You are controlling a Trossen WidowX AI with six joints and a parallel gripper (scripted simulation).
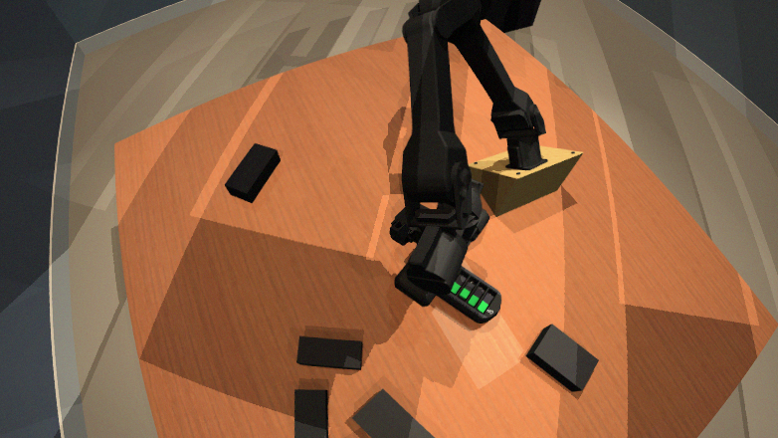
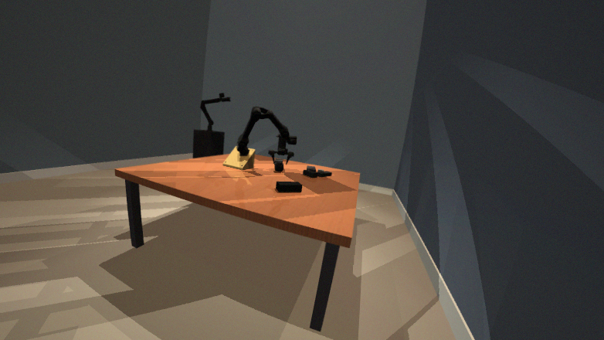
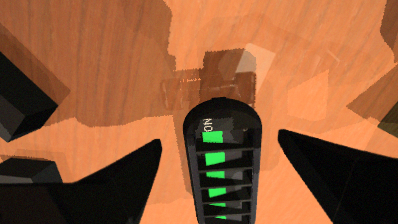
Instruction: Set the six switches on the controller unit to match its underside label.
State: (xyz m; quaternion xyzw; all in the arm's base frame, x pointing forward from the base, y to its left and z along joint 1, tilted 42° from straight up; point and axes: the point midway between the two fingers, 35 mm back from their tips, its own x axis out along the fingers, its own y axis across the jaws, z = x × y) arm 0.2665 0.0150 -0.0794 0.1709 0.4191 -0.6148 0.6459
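- The tool (image 1: 443,261) (image 2: 280,163) (image 3: 219,139) is released, its fingers spread wide with nothing gripped; one finger hangs at each side of the controller.
- The controller (image 1: 481,299) (image 2: 278,166) (image 3: 222,107) lies between those fingers, switches upward, with a gap showing on both sides in the wrist view. If the tool came down off-centre, a fingertip could land on its top and knock a switch.
- The step in hand looks like lining up for a grip to see the underside. A grip near one end could let the heavier side swing during a lift, and the smooth rounded case may slip.
- Six green patches show in the wrist view, but which ends are pressed down I cannot tell for certain. The ON label is in sight, but any switch pushed now would be a guess.
- Turning the controller over could press its switches against the counter (image 1: 326,135) (image 2: 211,185) (image 3: 100,45) and spoil their setting; setting it down tilted could make it tip.
- Other dark boxes (image 1: 328,352) (image 2: 310,173) (image 3: 25,100) lie apart to one side. A wide sweep while turning the controller might clip one, since the open fingers need extra room.
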